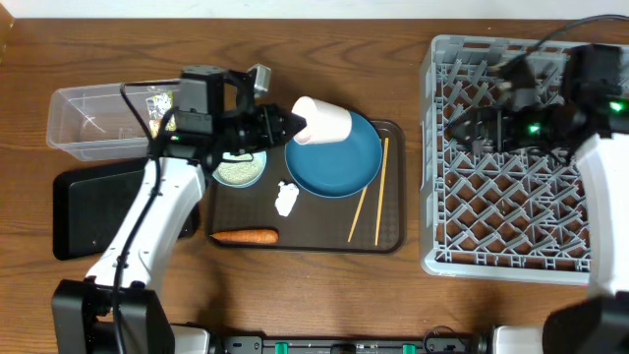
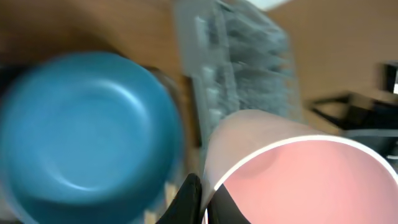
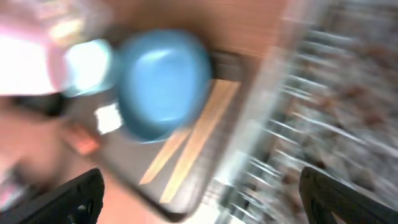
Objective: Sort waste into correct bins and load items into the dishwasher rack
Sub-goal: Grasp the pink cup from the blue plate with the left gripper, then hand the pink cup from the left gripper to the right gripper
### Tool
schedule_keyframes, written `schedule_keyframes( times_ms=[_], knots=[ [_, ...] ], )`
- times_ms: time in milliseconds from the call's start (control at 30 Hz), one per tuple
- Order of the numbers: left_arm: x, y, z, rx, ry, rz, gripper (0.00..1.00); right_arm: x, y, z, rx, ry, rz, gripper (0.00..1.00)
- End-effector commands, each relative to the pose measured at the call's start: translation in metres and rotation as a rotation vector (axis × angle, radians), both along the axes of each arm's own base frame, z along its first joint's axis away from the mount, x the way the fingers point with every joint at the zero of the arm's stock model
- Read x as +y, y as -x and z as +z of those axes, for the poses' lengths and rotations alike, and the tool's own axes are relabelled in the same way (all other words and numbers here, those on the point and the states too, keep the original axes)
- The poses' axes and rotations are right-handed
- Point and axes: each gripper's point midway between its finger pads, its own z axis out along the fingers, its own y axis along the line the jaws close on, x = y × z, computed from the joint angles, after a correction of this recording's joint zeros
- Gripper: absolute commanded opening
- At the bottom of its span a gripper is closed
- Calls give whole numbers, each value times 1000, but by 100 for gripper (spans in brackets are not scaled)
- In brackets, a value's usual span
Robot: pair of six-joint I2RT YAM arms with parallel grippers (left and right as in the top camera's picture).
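Note:
My left gripper [image 1: 295, 125] is shut on the rim of the pink-white cup [image 1: 322, 120] and holds it tilted over the dark blue plate [image 1: 339, 162]. In the left wrist view one finger [image 2: 202, 202] is inside the cup [image 2: 305, 180] and one outside, with the plate [image 2: 87, 124] below. A pale blue bowl [image 1: 240, 169] holds rice. A white paper wad [image 1: 287, 198], the carrot stick [image 1: 244, 236] and the chopsticks [image 1: 369, 192] lie on the brown tray. My right gripper [image 1: 472, 126] is open and empty over the grey rack [image 1: 511, 197]. The right wrist view [image 3: 199, 205] is blurred.
The brown serving tray [image 1: 393, 231] sits mid-table. The clear tub [image 1: 93, 123] at the far left holds the printed wrapper [image 1: 160, 103]. The black tray [image 1: 88, 211] lies in front of it. The rack fills the right side.

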Motion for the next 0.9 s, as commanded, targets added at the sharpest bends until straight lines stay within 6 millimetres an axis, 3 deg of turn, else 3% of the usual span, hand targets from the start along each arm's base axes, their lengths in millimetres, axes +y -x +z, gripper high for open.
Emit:
schedule_keyframes(
  times_ms=[0,200,400,700,867],
  knots=[
    [-19,36,38,58,239,-217,6,64,20,40,-207,-347,355,99],
    [-23,57,57,70,350,-341,6,108,32,33,-213,-417,514,99],
    [-23,59,60,68,364,-357,6,148,46,35,-259,-426,647,96],
    [-23,59,60,67,364,-357,6,174,53,39,-261,-443,697,96],
    [-23,59,59,67,361,-353,6,173,56,35,-220,-432,686,96]
  ],
)
